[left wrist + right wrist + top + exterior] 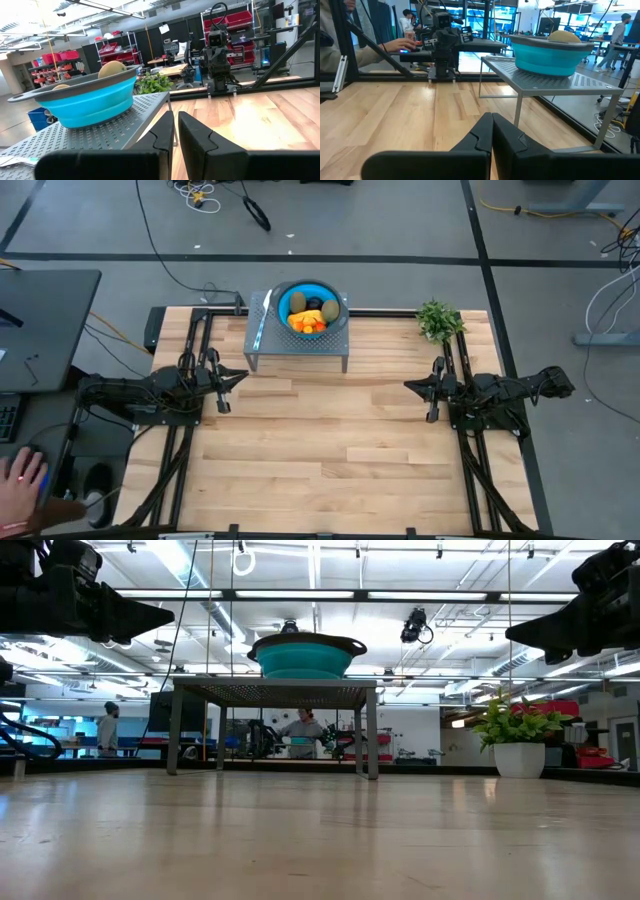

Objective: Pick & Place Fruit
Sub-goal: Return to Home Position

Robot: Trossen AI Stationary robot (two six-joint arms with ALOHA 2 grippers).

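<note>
Light wooden tabletop [320, 450] is carrying both arms, one parked at each side edge. The left gripper [238, 376] is hovering above the boards at the left side. Its fingers [162, 132] are standing almost together, with only a thin slit between them, and are gripping nothing. The right gripper [410, 386] is hovering at the right side, pointing toward the left one. Its fingers [480, 132] are pressing together and are likewise gripping nothing.

Farther back, between the two grippers and well apart from both, a perforated metal shelf [300, 348] is standing at the table's far edge. On it, a blue strainer bowl [287, 300] is holding the fruit [308, 318]: yellow-orange, brownish-green and dark pieces. A knife [259, 328] is lying on the shelf just beside the bowl, on the left arm's side. A potted green plant [437, 320] is standing at the far right corner.
</note>
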